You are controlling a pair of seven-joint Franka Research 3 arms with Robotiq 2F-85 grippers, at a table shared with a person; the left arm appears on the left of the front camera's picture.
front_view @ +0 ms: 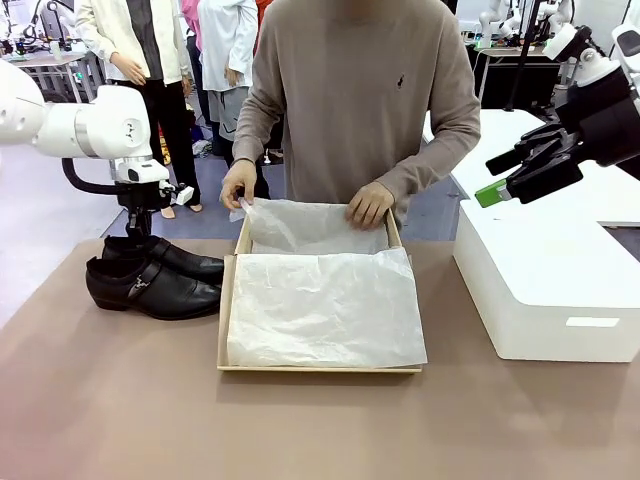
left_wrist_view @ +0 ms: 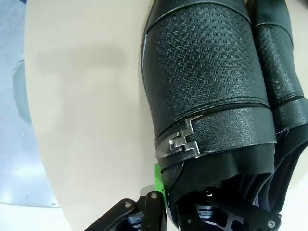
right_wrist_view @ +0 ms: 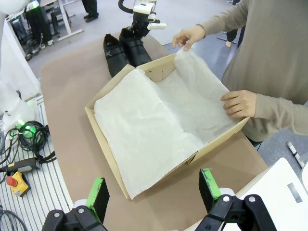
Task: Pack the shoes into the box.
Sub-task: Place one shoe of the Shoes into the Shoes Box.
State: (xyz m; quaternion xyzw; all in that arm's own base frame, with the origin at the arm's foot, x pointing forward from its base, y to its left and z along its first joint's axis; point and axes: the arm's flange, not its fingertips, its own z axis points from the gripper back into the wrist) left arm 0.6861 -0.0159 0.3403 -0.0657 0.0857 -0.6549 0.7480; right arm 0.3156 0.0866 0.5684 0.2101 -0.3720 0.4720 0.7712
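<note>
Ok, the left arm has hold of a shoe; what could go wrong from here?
1. The left fingers pinch only the shoe by its heel rim, so it may tilt or slip when lifted.
2. The other shoe lies close alongside and could get dragged.
3. The paper covers the box, a person's hand on it; the shoe may crumple it.

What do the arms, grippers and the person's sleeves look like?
Left arm and right arm: glossy white rounded links; a black cable loops under the left wrist. Left gripper and right gripper: black linkage fingers with green pads. Person's sleeves: long, taupe knit.
</note>
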